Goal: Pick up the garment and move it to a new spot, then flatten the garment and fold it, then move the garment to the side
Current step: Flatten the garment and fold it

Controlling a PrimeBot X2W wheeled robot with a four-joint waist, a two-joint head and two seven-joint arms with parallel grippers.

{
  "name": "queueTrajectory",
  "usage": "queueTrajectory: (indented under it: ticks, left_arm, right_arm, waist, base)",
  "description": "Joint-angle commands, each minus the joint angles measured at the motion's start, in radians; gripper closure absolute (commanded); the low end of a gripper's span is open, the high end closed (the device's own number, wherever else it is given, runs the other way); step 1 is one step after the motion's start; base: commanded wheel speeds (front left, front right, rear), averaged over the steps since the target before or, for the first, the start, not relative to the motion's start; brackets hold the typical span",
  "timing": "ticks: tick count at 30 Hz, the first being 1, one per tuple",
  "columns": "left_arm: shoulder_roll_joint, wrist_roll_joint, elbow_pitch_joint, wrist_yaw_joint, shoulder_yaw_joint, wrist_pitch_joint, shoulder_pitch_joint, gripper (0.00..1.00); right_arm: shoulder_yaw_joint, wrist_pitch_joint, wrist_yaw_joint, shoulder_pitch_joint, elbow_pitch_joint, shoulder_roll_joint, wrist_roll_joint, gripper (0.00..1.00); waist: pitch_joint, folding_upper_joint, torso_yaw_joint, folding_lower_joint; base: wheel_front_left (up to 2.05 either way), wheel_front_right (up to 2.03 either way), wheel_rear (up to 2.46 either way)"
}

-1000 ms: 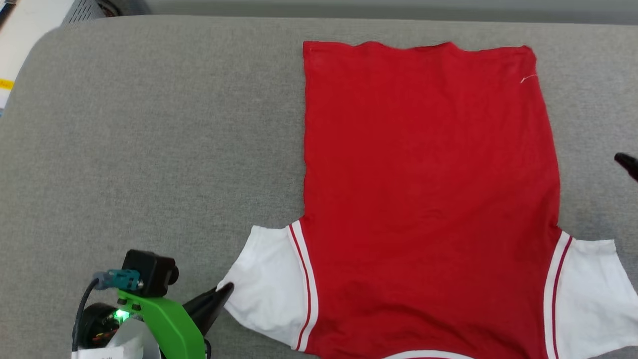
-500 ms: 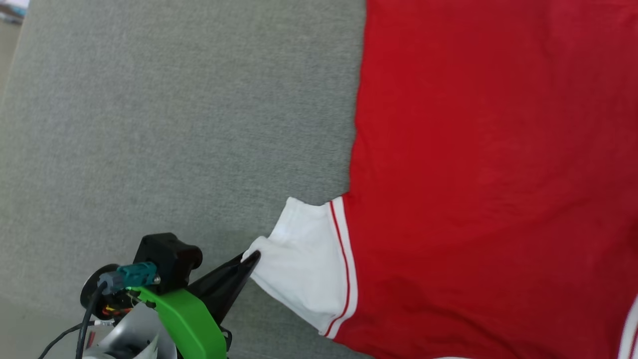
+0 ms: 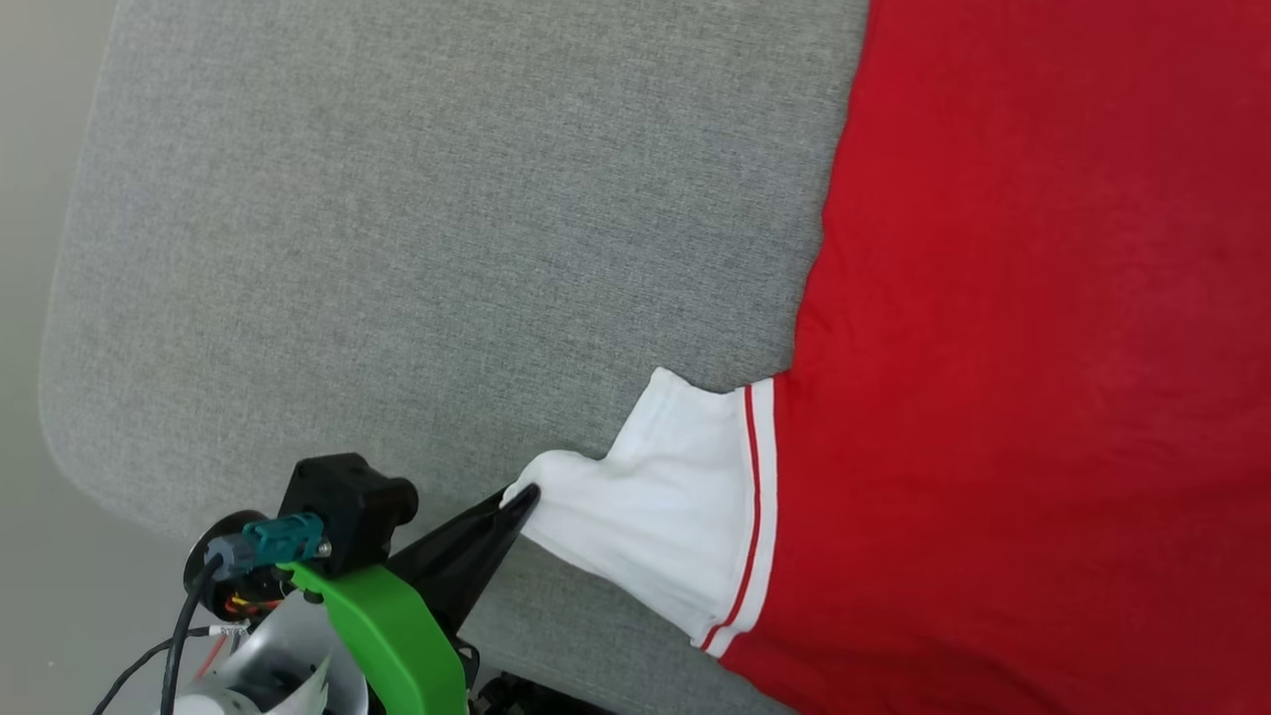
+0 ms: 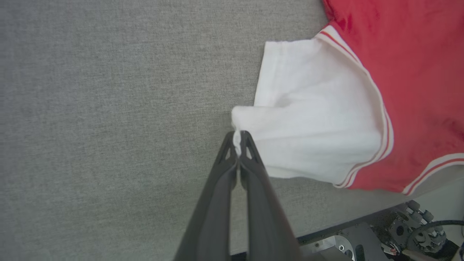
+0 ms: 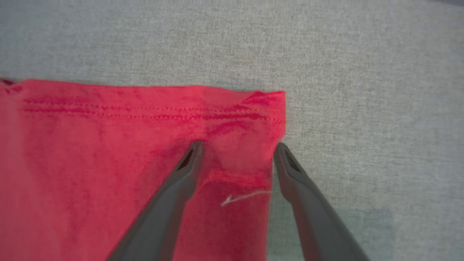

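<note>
The garment (image 3: pixel 1043 348) lies flat and plain side up on the grey padded table (image 3: pixel 397 248), red with a white sleeve (image 3: pixel 665 497) edged in red-white trim. My left gripper (image 3: pixel 524 497) is shut on the tip of that sleeve (image 4: pixel 311 127), pinching a small fold between its fingertips in the left wrist view (image 4: pixel 237 139). My right gripper (image 5: pixel 237 150) is open over a hem corner of the garment (image 5: pixel 108 163), one finger (image 5: pixel 188 159) on the red cloth and the other at its side edge. A loose white thread (image 5: pixel 243 197) lies between them.
The table's rounded left edge (image 3: pixel 70 328) and near edge (image 3: pixel 596 645) are close to my left arm, with pale floor beyond. Bare grey surface spreads left of the garment. Part of the robot's base (image 4: pixel 362 243) shows below the table edge.
The head camera has swung and moved closer, so the garment fills the right side. My left gripper has stayed shut on the sleeve tip and moved only a little.
</note>
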Motion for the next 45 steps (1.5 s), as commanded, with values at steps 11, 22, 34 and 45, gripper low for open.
queueTrajectory:
  ticks: [11,22,34,45]
  left_arm:
    - [-0.013,0.013,0.035,0.014,0.012,-0.025,-0.020,1.00]
    - [-0.021,0.017,0.091,0.046,0.003,-0.018,0.002,1.00]
    - [-0.067,-0.029,0.189,0.073,-0.009,-0.055,0.083,1.00]
    - [-0.099,-0.031,0.250,0.091,-0.019,-0.098,0.126,1.00]
  right_arm:
    - [0.038,-0.053,-0.001,0.101,0.089,-0.009,0.012,1.00]
    - [-0.007,-0.101,-0.001,0.292,0.113,0.027,0.036,1.00]
    - [-0.074,-0.122,-0.001,0.633,-0.009,0.090,0.116,1.00]
    - [-0.145,-0.013,-0.001,0.925,-0.303,0.185,0.169,1.00]
  waist:
    - [-0.073,0.0000,-0.017,-0.0001]
    - [-0.249,0.0000,-0.107,-0.0001]
    - [-0.454,0.0000,-0.211,-0.0001]
    - [-0.548,0.0000,-0.267,-0.0001]
  base:
    - [0.00,0.00,0.00]
    - [0.00,0.00,0.00]
    - [0.00,0.00,0.00]
    - [0.00,0.00,0.00]
